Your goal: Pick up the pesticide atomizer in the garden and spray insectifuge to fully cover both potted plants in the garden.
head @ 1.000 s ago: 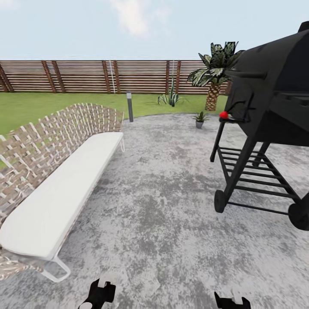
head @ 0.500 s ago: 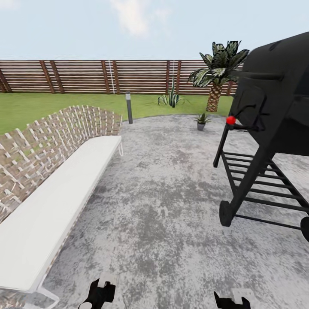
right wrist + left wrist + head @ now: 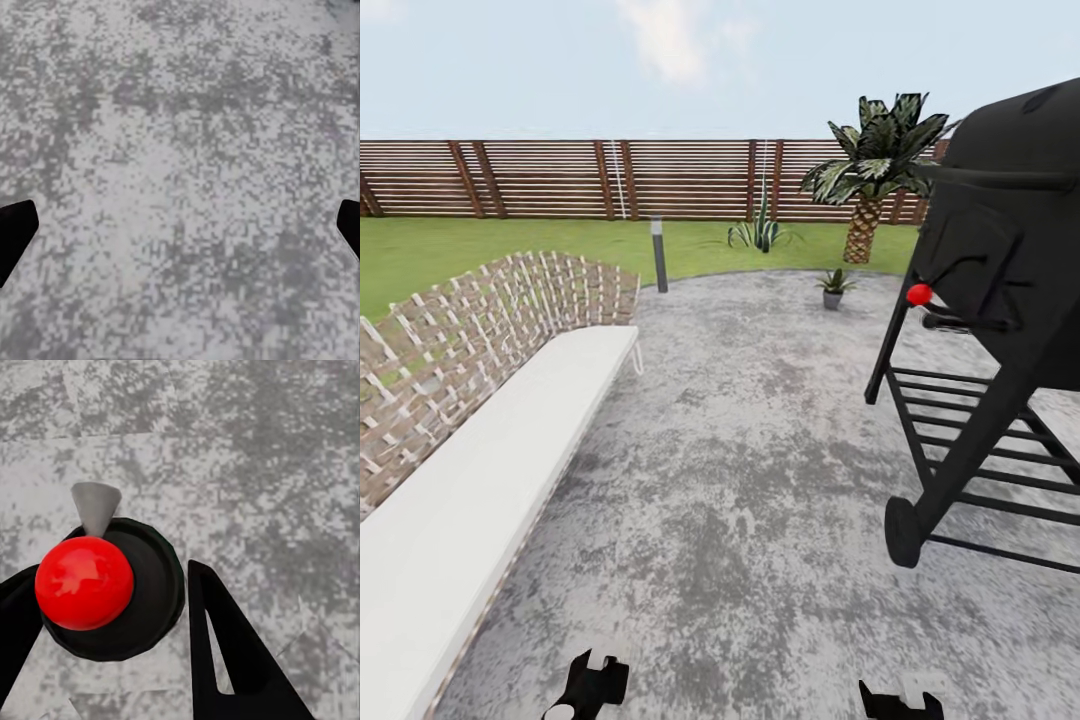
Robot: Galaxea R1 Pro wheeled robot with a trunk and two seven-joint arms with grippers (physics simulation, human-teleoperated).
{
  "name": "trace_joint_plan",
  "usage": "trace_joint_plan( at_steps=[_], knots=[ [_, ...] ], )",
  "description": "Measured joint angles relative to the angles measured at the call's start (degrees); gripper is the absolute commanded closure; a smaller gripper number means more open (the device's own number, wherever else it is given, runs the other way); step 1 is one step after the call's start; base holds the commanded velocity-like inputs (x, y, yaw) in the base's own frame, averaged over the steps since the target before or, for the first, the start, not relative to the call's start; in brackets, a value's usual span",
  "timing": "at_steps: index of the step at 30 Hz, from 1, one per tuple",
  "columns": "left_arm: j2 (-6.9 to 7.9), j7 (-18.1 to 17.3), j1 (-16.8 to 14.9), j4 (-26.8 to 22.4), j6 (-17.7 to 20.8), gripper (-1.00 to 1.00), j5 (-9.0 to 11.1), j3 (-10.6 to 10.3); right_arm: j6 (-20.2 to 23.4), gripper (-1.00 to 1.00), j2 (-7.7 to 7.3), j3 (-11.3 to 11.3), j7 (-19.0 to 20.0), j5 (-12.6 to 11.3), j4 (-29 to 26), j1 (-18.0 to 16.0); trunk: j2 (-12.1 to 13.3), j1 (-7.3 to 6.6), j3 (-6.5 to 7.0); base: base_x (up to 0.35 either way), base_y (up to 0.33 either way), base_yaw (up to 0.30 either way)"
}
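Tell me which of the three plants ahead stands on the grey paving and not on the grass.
The small potted plant in a grey pot, on the paving's far edge. The spiky agave and the palm to its right both grow from the lawn near the fence.

Both grippers are glossy black: the left gripper (image 3: 105, 652) has flat, triangular fingers with a slotted cut-out.

Pretty big patio here, mottled grey stone paving (image 3: 740, 480) running out to a green lawn (image 3: 490, 250), with a brown slatted wooden fence (image 3: 560, 178) along the back under a pale blue sky with a bit of cloud. On the left there's a long woven-back bench (image 3: 480, 330) with a white cushion (image 3: 470, 500), and a black barbecue grill (image 3: 1000, 300) on a wheeled frame stands on the right. Further back you've got a grey bollard lamp (image 3: 657, 254) at the lawn edge, a spiky agave (image 3: 760, 232) and a small palm (image 3: 875, 160) near the fence.
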Motion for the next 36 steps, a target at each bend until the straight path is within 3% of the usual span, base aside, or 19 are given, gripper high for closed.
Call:
trace_joint_plan(
  at_steps=[36],
  knots=[
    [0.00, -0.1, 0.0, 0.0, 0.0, 1.00, 0.0, 0.0, 0.0, -1.00, 0.00, 0.0, 0.0, 0.0, 0.0, 0.0, 0.0, 0.00, 0.00, 0.339, 0.000, 0.000]
  ],
)
